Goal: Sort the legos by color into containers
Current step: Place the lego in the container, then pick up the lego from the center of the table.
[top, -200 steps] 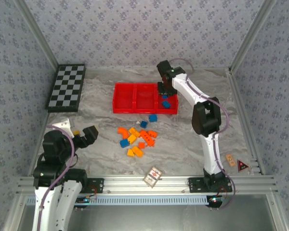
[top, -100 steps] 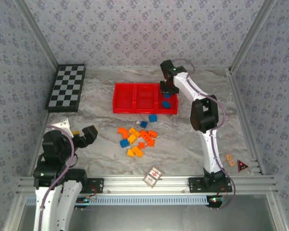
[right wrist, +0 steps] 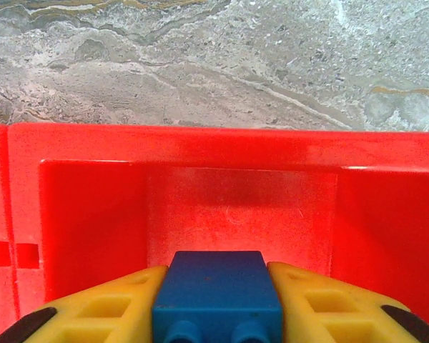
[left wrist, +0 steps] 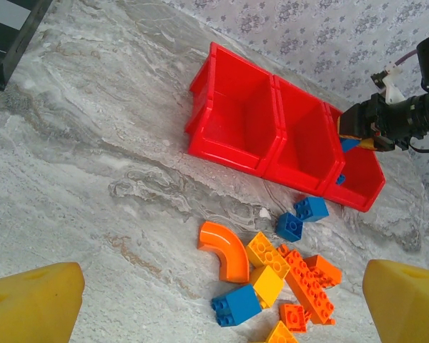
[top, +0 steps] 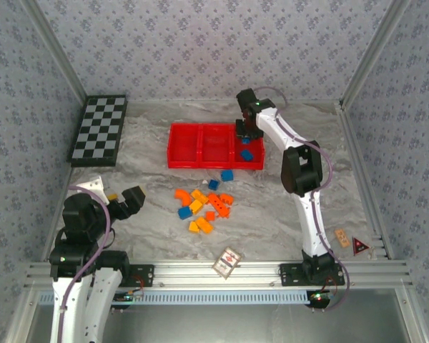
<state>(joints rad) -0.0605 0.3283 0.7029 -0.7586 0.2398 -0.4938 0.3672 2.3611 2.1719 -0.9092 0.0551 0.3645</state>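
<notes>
Over the right bin (right wrist: 236, 207), the right jaws clamp a blue brick (right wrist: 218, 289), another blue one (top: 247, 154) lying below. Part them fully and low, then lift straight, lest it bounce out. Left jaws hang wide apart, idle.

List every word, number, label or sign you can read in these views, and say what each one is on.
No text here can be read.
patterned card, near table edge: print too small to read.
orange tag, by the right arm's base: marks blurred.
red triangular sign, beside that tag: dark symbol, unreadable.
checkerboard: plain squares, no characters visible.
</notes>
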